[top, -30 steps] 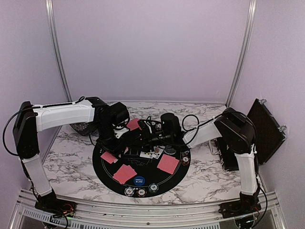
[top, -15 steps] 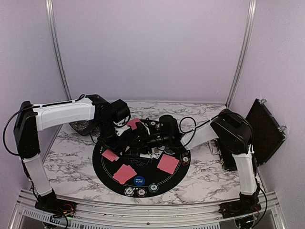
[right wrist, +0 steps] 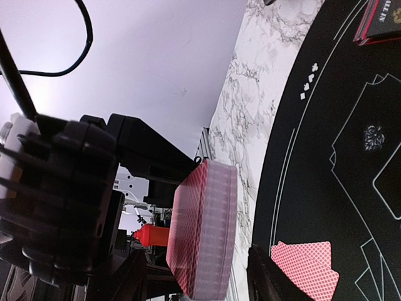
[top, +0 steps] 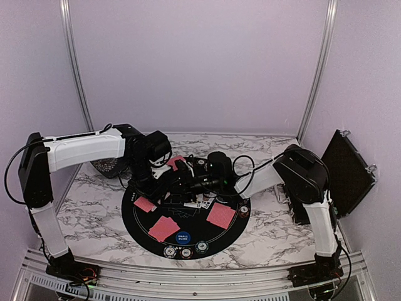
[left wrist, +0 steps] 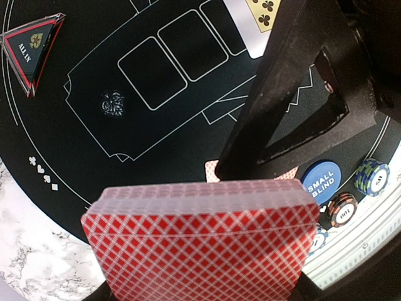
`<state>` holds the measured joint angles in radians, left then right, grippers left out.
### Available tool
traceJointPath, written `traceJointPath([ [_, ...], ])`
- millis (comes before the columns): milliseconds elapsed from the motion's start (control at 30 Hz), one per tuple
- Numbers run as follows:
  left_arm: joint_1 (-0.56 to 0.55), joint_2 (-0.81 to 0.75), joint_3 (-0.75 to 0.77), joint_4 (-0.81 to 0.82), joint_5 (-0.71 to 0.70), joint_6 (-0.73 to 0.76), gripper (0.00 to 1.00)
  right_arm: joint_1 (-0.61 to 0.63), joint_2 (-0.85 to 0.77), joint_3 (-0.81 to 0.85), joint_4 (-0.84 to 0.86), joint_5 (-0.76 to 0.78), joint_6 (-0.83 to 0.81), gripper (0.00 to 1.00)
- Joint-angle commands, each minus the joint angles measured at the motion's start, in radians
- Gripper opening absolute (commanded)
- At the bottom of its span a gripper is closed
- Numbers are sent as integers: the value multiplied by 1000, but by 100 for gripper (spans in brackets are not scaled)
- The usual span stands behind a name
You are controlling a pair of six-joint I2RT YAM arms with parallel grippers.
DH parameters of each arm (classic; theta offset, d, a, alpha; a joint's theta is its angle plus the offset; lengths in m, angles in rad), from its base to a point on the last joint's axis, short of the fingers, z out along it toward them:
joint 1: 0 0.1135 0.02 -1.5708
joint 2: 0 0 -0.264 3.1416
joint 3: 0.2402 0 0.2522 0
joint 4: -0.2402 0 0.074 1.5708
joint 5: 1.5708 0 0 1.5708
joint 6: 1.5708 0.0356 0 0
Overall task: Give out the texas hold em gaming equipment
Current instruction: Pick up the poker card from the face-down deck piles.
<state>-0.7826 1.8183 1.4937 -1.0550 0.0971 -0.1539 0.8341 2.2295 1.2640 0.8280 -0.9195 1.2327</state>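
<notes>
My left gripper (top: 160, 182) (left wrist: 200, 291) is shut on a thick deck of red-backed playing cards (left wrist: 200, 241) (right wrist: 205, 231), held above the left part of the round black mat (top: 235, 229). My right gripper (top: 180, 182) (right wrist: 199, 279) is open, one finger on either side of that deck with a gap at each face. Dealt red-backed cards (top: 164, 227) (top: 220, 215) (top: 144, 204) lie on the mat. A blue small blind button (top: 182, 237) (left wrist: 321, 182) and striped poker chips (top: 186, 253) (left wrist: 371, 177) sit at the near rim. The black triangular marker (left wrist: 34, 47) (right wrist: 382, 22) lies flat.
A face-up card (left wrist: 266, 12) lies in the mat's centre boxes. One more chip (top: 243, 209) rests at the mat's right rim. The open black chip case (top: 348, 172) stands at the far right, a dark basket (top: 106, 168) at the left behind my left arm.
My right gripper has slid leftward up to the left gripper, and its fingers now straddle the deck. The left gripper has stayed put with the deck.
</notes>
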Motion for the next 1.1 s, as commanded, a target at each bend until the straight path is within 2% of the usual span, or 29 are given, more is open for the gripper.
traceJointPath([
  [0, -1, 5, 41, -37, 4, -7, 57, 16, 31, 43, 40, -13, 19, 50],
  [167, 0, -1, 44, -38, 2, -8, 57, 18, 41, 47, 43, -11, 22, 45],
  [433, -1, -2, 46, -38, 3, -8, 57, 22, 43, 59, 21, -9, 4, 46],
  [867, -1, -15, 43, -39, 0, -11, 57, 17, 31, 78, -157, 29, -117, 43],
  [1067, -1, -19, 40, -39, -2, -10, 57, 0, 7, 59, -179, 48, -133, 42],
])
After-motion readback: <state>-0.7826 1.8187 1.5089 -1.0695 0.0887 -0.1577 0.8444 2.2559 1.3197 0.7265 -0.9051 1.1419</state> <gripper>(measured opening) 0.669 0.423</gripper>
